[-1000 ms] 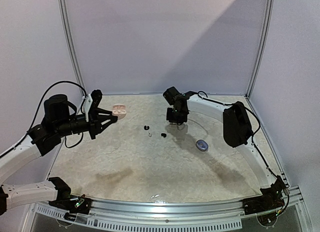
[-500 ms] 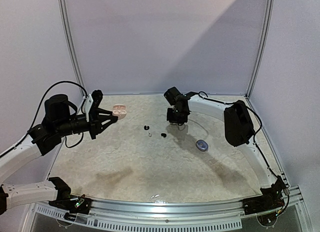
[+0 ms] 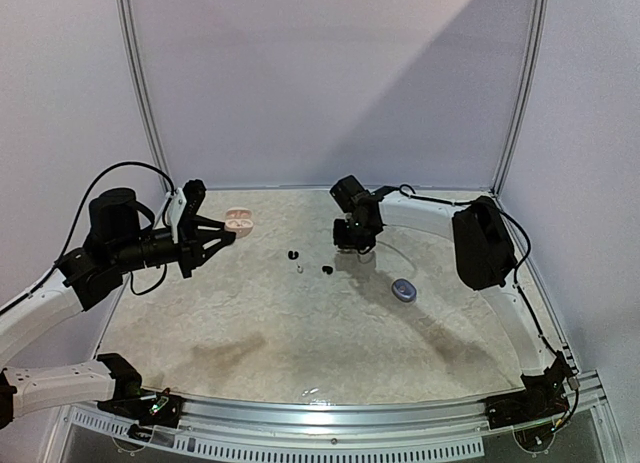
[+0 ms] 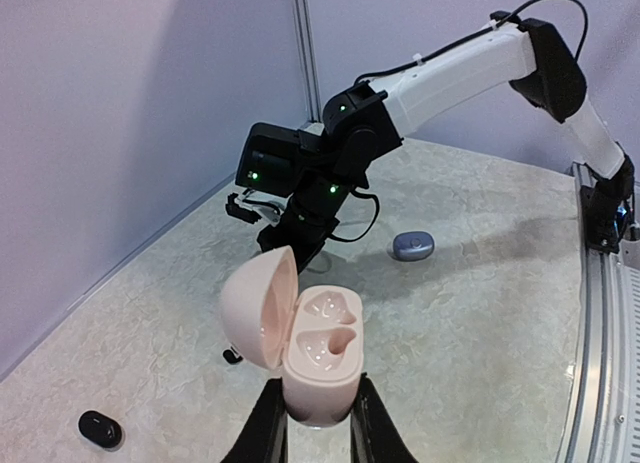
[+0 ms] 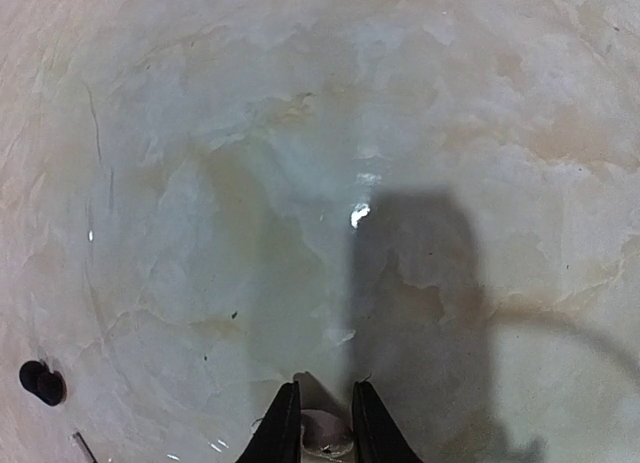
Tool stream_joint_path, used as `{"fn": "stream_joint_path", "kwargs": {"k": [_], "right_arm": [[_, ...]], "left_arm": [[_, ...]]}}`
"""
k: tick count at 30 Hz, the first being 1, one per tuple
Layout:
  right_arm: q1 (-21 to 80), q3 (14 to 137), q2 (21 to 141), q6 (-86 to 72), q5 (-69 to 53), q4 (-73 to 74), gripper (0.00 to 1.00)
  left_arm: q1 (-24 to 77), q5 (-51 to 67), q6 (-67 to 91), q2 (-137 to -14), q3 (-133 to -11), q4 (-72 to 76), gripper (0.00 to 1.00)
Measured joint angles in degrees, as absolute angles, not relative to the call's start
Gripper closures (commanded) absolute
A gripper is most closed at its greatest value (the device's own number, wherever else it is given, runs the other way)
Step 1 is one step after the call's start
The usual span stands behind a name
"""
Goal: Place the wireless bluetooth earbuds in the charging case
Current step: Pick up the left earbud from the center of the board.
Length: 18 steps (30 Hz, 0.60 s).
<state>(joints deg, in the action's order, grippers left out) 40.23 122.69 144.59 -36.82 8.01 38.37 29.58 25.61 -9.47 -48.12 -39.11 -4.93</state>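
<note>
While the pink case (image 3: 238,219) hangs open at far left, each view adds its own part.

Top view: left gripper (image 3: 226,235) pinches the pink case; right gripper (image 3: 356,245) hovers well right of it. Two black earbuds (image 3: 293,253) (image 3: 325,270) lie on the table (image 3: 300,323) between them; a blue-grey case (image 3: 403,290) sits further right.

Left wrist: fingers (image 4: 268,428) clamp the case base; both sockets are empty, unseen from above.

Right wrist: fingers (image 5: 283,423) nip a small whitish earbud (image 5: 325,445), invisible elsewhere.

Risk: that shallow pinch could drop or twist the bud during carrying, spoiling its seating.
</note>
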Motion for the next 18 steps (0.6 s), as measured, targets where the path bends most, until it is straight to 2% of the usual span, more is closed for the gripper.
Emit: {"fn": "stream_joint_path", "kwargs": {"k": [12,18], "right_arm": [[40.40,115.44,140.75,-29.17,1.61,33.71,0.75],[40.45,113.51,139.52,-24.34,-2.42,33.06,0.75]], "left_arm": [[29.54,25.54,-9.89,-48.10,-39.11,-4.95,1.00],[29.54,25.45,-10.04,-47.90,-39.11,-4.97,1.00]]}}
